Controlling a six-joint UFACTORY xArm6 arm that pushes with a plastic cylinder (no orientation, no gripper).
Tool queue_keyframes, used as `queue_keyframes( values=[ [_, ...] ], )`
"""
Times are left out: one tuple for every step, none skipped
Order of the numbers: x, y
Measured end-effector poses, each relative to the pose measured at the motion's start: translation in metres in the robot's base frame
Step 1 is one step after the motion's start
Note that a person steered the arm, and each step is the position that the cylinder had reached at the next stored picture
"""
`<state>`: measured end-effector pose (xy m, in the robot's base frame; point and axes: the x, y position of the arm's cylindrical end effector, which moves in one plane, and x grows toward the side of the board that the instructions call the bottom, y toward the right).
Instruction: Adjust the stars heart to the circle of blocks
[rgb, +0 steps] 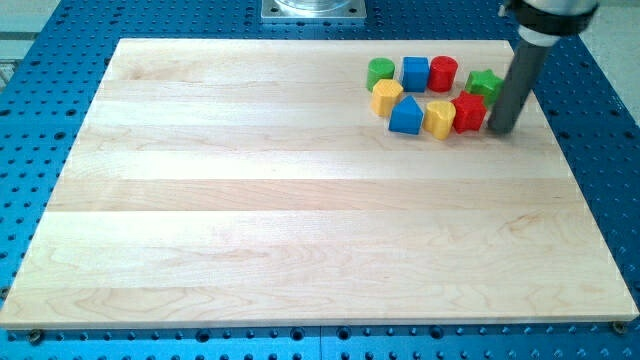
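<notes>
A pale wooden board (300, 190) lay on a blue perforated table (40, 150), with all eight blocks clustered near the view's top right. The upper row held a green cylinder (380, 72), a blue cube (415, 72), a red cylinder (443, 73) and a green star (485, 84). Below sat a yellow hexagon (387, 97), a blue triangular block (405, 116), a yellow heart (439, 118) and a red star (469, 113). My tip (500, 130) stood just right of the red star, seemingly touching it; the rod carried no claw, so there was no open or closed state to report.
</notes>
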<state>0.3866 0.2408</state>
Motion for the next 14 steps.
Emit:
queue_keyframes(
  values=[
    [0.034,-0.032],
    [0.042,-0.069],
    [0.036,-0.083],
    [0.023,-0.084],
    [0.023,-0.084],
    [0.021,-0.084],
    [0.009,-0.084],
    [0.009,-0.086],
    [0.017,-0.092],
    [0.035,-0.041],
    [0.035,0.04],
    [0.034,0.102],
    [0.034,0.105],
    [0.034,0.104]
  ],
)
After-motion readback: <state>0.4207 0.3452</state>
